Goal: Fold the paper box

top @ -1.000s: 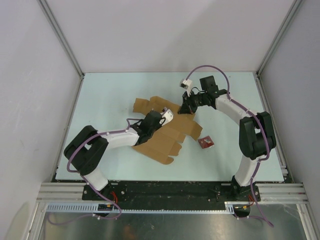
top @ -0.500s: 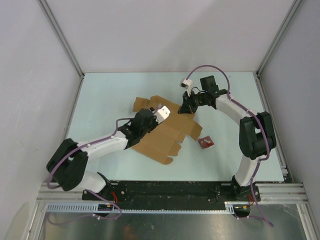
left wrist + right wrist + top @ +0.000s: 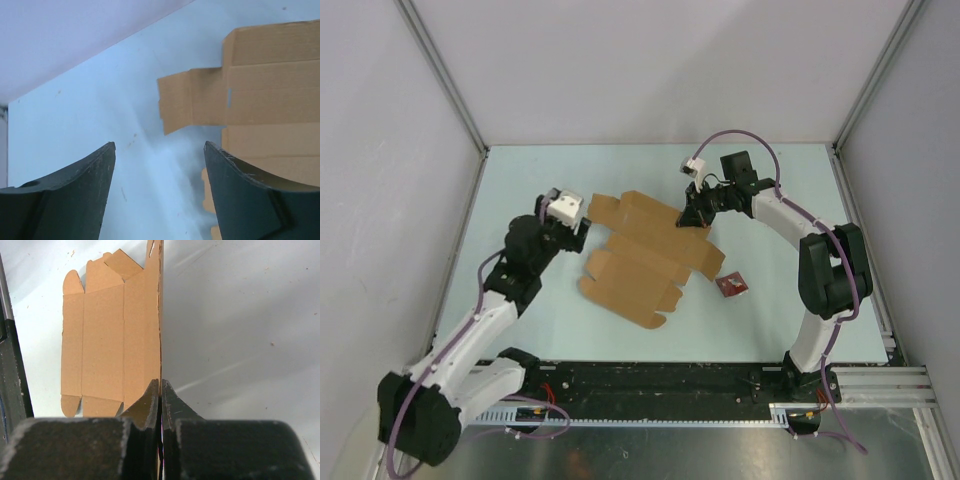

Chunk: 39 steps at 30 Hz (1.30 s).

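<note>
While the top view shows the paper box (image 3: 645,262) unfolded and partly raised, right gripper (image 3: 695,218) anchoring its 1 o'clock edge and left gripper (image 3: 582,228) spread at 10 o'clock, the left wrist sees nothing between its fingers (image 3: 75,195) — the right wrist, pads (image 3: 145,410) clenched on that edge.

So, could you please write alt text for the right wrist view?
The right jaws are shut on the edge of the box, an unfolded brown sheet with tabs stretching away on the left; pale table fills the right.
</note>
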Each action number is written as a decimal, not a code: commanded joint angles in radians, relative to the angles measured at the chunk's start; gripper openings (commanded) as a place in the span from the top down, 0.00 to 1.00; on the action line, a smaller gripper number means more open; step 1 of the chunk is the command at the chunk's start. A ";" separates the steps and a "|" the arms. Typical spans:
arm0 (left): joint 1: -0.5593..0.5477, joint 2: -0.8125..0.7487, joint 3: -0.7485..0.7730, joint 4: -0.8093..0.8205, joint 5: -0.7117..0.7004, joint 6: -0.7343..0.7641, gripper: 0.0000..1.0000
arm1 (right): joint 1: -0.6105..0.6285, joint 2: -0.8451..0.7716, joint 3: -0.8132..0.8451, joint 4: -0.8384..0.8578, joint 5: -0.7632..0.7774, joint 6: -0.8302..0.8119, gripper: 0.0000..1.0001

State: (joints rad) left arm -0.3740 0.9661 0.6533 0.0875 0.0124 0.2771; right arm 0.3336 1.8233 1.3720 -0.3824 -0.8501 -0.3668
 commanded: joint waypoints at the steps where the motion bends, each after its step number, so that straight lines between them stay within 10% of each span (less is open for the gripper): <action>1: 0.107 -0.113 -0.078 0.001 0.084 -0.099 0.22 | -0.002 -0.012 0.004 0.025 -0.020 0.002 0.98; 9: 0.322 -0.210 -0.268 0.257 0.067 -0.259 0.08 | 0.004 -0.016 0.004 0.027 -0.027 0.003 0.98; 25: 0.369 0.252 -0.423 0.885 -0.009 -0.289 0.00 | -0.005 -0.018 0.004 0.013 -0.038 -0.003 0.97; 39: 0.369 0.322 -0.445 0.974 0.035 -0.279 0.00 | -0.005 -0.029 0.004 0.022 -0.041 0.009 0.97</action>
State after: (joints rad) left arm -0.0124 1.2831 0.2241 0.9722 0.0349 0.0254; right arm 0.3317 1.8233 1.3720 -0.3836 -0.8665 -0.3668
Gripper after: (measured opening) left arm 0.996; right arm 0.031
